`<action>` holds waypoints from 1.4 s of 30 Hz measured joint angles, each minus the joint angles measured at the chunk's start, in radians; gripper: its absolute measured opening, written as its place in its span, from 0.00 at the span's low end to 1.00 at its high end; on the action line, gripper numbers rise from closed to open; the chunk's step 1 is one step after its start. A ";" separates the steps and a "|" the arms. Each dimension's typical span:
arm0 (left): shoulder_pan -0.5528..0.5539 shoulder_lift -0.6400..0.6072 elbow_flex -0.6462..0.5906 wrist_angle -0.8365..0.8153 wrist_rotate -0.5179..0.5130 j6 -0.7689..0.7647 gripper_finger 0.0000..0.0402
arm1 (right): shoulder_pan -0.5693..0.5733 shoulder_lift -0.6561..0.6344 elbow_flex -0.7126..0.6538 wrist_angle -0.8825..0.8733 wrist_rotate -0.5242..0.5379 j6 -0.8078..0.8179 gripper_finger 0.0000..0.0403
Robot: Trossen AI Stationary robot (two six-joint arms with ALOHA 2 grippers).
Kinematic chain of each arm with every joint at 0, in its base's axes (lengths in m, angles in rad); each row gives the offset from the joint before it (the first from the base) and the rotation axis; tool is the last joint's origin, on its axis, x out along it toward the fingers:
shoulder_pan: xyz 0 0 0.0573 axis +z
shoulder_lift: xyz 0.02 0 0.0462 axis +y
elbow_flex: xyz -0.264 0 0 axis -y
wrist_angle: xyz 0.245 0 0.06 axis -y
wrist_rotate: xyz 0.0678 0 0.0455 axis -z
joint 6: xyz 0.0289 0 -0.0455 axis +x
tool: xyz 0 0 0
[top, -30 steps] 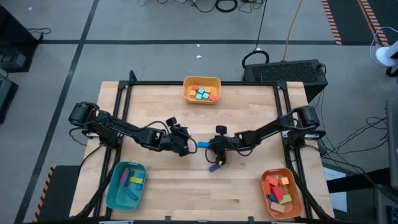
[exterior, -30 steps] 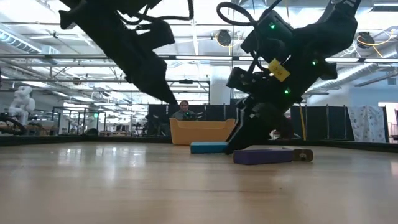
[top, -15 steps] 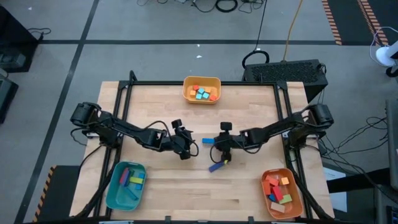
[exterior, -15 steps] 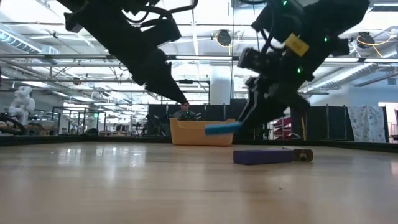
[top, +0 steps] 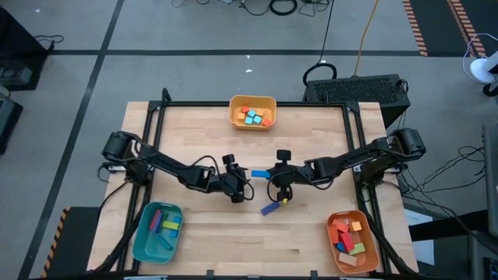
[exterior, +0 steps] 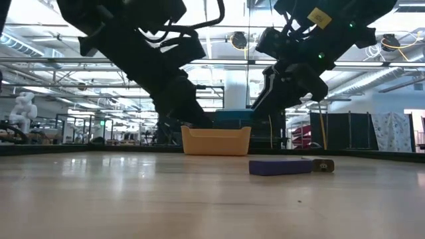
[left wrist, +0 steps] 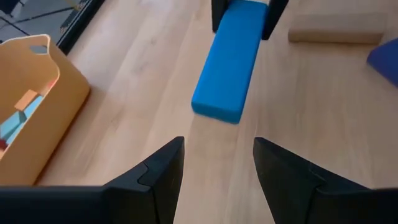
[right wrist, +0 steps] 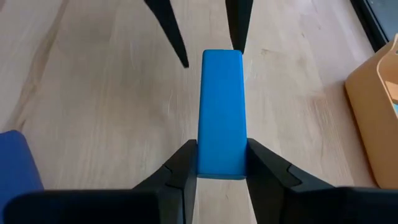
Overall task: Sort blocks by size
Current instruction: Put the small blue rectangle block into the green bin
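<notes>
My right gripper [top: 274, 177] is shut on a blue bar [top: 259, 174] above the middle of the table. The bar's free end [left wrist: 216, 109] points at my left gripper [left wrist: 217, 171], which stands open a short way off, its fingers apart on either side of the bar's line and touching nothing. A dark blue bar [top: 271, 208] and a small tan piece [exterior: 323, 164] lie flat on the table just nearer than my right gripper. My right gripper pinches the blue bar's two long sides at one end [right wrist: 221, 163] between its two fingers. The fingers come from the table's right, slanting down, and lie along the bar, which juts out past them toward the left. The bar is lifted clear of the table, about level.
A yellow tray [top: 252, 111] with tiny cubes stands at the far edge's middle. A teal tray [top: 158, 231] with long bars is at the near left, and an orange tray [top: 350, 241] with bricks at the near right. Bare wood lies between them.
My right gripper has gone up with the blue bar, which lay on the table and now hangs clear of it. My left gripper has come down and toward the table's right, closer to the bar's free end, staying open.
</notes>
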 joint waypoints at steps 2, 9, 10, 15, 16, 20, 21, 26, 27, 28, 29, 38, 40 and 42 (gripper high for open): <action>0.000 0.008 0.000 0.022 0.000 0.013 0.48 | 0.000 0.000 0.000 0.003 0.000 0.000 0.24; 0.000 0.007 0.000 0.066 0.000 0.051 0.51 | 0.000 0.000 0.001 0.010 0.000 -0.011 0.24; 0.000 0.007 0.000 0.076 0.000 0.066 0.52 | 0.000 0.000 0.001 0.010 0.000 -0.011 0.24; 0.002 0.007 0.000 0.091 0.003 0.085 0.52 | 0.000 0.000 0.001 0.011 -0.005 -0.011 0.24; 0.002 0.007 0.000 0.106 0.021 0.108 0.52 | 0.000 0.000 0.001 0.014 -0.005 -0.011 0.24; 0.003 0.007 0.000 0.142 0.107 0.196 0.52 | 0.003 0.000 0.001 0.015 -0.024 -0.026 0.24; 0.002 0.007 0.000 0.155 0.113 0.203 0.53 | 0.003 0.000 0.001 0.018 -0.037 -0.028 0.24; 0.005 0.007 0.000 0.182 0.140 0.231 0.52 | 0.020 0.000 0.002 0.035 -0.050 -0.034 0.24; 0.008 0.007 0.000 0.181 0.149 0.231 0.52 | 0.023 0.000 0.002 0.041 -0.051 -0.037 0.24; 0.008 0.007 0.000 0.178 0.151 0.231 0.51 | 0.026 0.000 0.002 0.045 -0.051 -0.039 0.24; 0.008 0.007 0.000 0.175 0.151 0.230 0.51 | 0.029 0.000 0.002 0.052 -0.051 -0.046 0.24; 0.008 0.007 0.000 0.177 0.155 0.230 0.39 | 0.046 0.000 0.002 0.085 -0.051 -0.060 0.24; 0.008 0.007 0.000 0.177 0.155 0.230 0.36 | 0.046 0.000 0.002 0.085 -0.051 -0.060 0.24; 0.008 0.007 0.000 0.177 0.155 0.229 0.34 | 0.046 0.000 0.002 0.085 -0.050 -0.060 0.24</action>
